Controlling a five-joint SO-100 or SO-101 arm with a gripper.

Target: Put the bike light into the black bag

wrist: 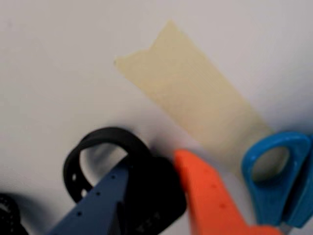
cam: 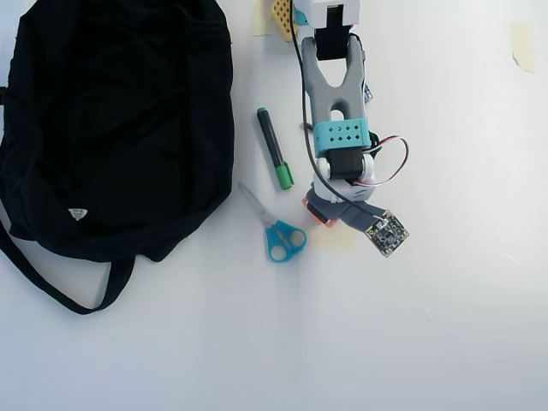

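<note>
End effector (wrist: 146,196) straddles the bike light (wrist: 142,191), fingers apart either side, not yet clamped. Light remains on the surface (wrist: 58,73); grasp, lift and carry to black bag (cam: 111,120) all left.

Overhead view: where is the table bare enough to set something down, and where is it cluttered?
Bare: the wide strip below the black bag and scissors, and right of the arm. Crowded: between bag and arm, where the marker and scissors lie.

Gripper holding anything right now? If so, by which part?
Looks like the bike light: the gripper jaws bracket its black body, strap loop free. Firm contact cannot be told.
</note>
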